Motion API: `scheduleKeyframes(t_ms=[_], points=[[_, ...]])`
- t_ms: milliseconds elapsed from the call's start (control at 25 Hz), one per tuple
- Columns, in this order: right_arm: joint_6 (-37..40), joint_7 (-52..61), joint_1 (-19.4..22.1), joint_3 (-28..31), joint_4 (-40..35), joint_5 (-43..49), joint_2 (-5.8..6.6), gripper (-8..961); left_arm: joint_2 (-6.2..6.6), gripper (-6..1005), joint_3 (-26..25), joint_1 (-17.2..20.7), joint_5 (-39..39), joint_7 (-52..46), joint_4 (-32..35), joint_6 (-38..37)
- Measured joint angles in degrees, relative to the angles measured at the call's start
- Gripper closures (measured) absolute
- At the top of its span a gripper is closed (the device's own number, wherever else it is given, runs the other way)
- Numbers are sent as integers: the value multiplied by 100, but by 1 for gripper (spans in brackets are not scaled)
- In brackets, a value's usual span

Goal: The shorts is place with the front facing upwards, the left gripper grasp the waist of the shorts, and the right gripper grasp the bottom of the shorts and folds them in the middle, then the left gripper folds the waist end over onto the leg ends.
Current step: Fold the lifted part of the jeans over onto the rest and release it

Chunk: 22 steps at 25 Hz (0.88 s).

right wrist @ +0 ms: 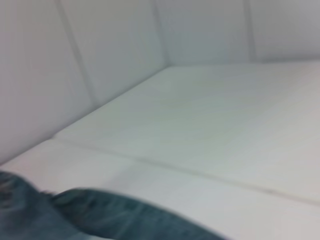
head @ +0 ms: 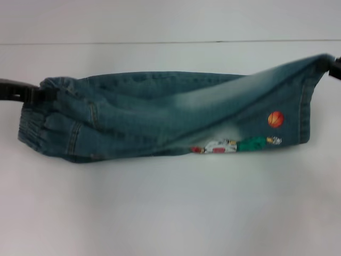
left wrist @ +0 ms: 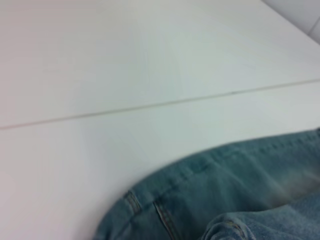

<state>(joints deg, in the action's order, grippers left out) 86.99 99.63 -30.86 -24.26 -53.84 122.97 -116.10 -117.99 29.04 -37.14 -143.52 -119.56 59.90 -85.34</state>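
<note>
The blue-green denim shorts (head: 160,117) are folded lengthwise and stretched sideways above the white table (head: 160,213). The ruffled waist (head: 37,125) is at the left, where my black left gripper (head: 33,95) is shut on its upper edge. The bottom of the shorts (head: 305,106) is at the right, its top corner pulled up to my right gripper (head: 333,66), which is shut on it at the frame edge. An orange basketball print (head: 275,119) and a cartoon player (head: 234,145) show near the leg ends. Denim fills the corner of the left wrist view (left wrist: 240,190) and of the right wrist view (right wrist: 100,215); neither shows fingers.
A thin seam line (head: 160,42) crosses the white table behind the shorts. In the right wrist view a pale panelled wall (right wrist: 75,75) rises at the table's far edge. Bare white tabletop lies in front of the shorts.
</note>
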Motion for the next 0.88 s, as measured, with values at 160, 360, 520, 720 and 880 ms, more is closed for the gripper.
scheduleKeyframes(t_ms=[160, 360, 520, 720, 880], points=[[-652, -191, -41, -32, 72, -56, -116, 945, -28, 929, 13, -26, 85, -156, -71, 350], [-1519, -425, -138, -247, 366, -62, -202, 946, -69, 930, 34, -63, 92, -358, -171, 822], [-2219, -605, -238, -533, 676, -68, -255, 945, -105, 930, 43, -151, 101, -379, -401, 1108], [-2774, -1033, -412, -685, 1069, -90, -336, 944, -245, 930, 146, -177, 141, -341, -486, 1458], [-3131, -1248, -582, -690, 1392, -113, -340, 944, -354, 929, 387, -163, 155, -328, -460, 1734]])
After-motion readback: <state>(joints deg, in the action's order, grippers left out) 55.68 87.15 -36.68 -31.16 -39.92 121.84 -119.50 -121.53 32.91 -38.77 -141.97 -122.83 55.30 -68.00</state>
